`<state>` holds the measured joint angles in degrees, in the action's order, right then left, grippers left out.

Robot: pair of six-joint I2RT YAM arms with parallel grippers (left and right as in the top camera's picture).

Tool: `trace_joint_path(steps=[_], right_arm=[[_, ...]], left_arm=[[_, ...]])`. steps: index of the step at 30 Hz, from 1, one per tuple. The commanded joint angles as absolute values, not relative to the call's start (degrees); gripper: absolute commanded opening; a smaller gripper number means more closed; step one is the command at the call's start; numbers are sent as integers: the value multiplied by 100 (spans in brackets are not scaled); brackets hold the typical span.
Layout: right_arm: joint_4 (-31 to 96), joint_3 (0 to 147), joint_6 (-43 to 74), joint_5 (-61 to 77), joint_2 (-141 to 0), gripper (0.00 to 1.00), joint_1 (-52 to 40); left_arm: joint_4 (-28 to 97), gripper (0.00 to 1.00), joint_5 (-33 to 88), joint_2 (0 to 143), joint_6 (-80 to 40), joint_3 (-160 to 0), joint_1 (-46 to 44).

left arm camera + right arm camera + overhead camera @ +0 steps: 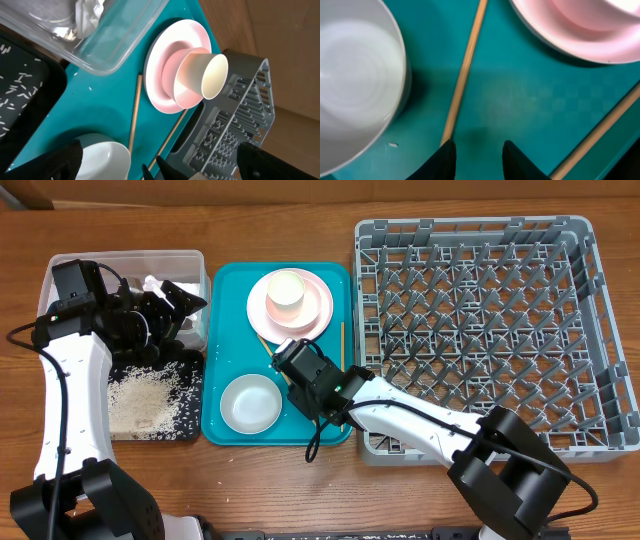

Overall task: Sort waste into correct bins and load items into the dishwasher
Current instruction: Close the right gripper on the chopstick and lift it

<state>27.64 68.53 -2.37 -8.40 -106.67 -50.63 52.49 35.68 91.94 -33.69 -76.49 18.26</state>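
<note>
My right gripper (477, 150) hangs low over the teal tray (225, 290), open a little with only tray floor between its fingers. Its left fingertip (445, 157) sits over one wooden chopstick (465, 75). A second chopstick (600, 132) lies to the right. Just beyond stands the pink plate (315, 305) with the cream cup (287, 288) on it. A white bowl (250, 402) sits at the tray's near left. My left gripper (190, 310) hovers wide open and empty over the clear tub (195, 260), which holds white napkins (87, 12).
The black tray (190, 425) in front of the tub holds scattered rice (140, 395). The grey dish rack (600, 330) fills the table's right side, its pegs bare, its edge close to the teal tray. My right arm crosses the rack's near left corner.
</note>
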Motion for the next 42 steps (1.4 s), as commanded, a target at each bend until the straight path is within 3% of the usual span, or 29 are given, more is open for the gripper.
trace_joint_path(steps=[1, 4, 24, 33, 42], right_arm=[[2947, 6825, -340, -893, -10687, 33, -5063], [3312, 6825, -298, -738, -10687, 38, -5063], [4348, 7349, 1017, -395, -10687, 43, -5063], [3837, 7500, 2095, -224, -10687, 40, -5041], [3531, 7496, 2108, -163, -11126, 38, -5052]], left_arm=[[5242, 100, 3531, 9137, -3277, -7745, 1835], [5242, 100, 3531, 9137, -3277, -7745, 1835], [5242, 100, 3531, 9137, -3277, -7745, 1835], [5242, 100, 3531, 9137, -3277, -7745, 1835], [5242, 100, 3531, 9137, -3277, -7745, 1835]])
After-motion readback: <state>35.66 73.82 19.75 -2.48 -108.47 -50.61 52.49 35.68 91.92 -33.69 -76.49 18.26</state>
